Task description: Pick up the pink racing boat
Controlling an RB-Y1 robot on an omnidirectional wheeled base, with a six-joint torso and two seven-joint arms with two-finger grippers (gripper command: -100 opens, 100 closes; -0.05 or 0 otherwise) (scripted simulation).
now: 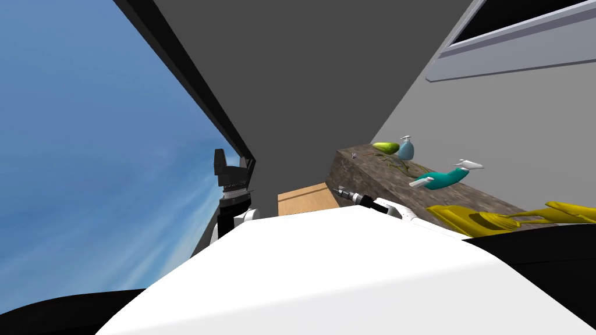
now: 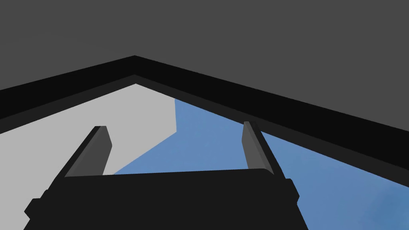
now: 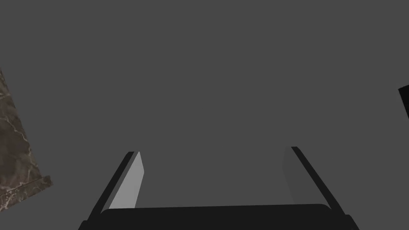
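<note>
Plainly, the dark marbled counter (image 1: pixel 372 180) is the landmark: the right gripper (image 3: pixel 213 151) hovers just off one end, the left gripper (image 2: pixel 173 125) well away, both spread and empty. The pink racing boat (image 1: pixel 353 156) may be the tiny pinkish speck on it near that end. It is likely light, stiff and slick, best pinched across its hull.

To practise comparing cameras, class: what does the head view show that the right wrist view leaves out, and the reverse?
The head view adds the left gripper, raised beside a window, and, on the dark marbled counter, a green thing, a blue pump bottle, a teal spray bottle lying down and a yellow thing. The right wrist view adds a close look at the right gripper, its fingers open. Both share the counter, the dark grey wall and the right gripper.
</note>
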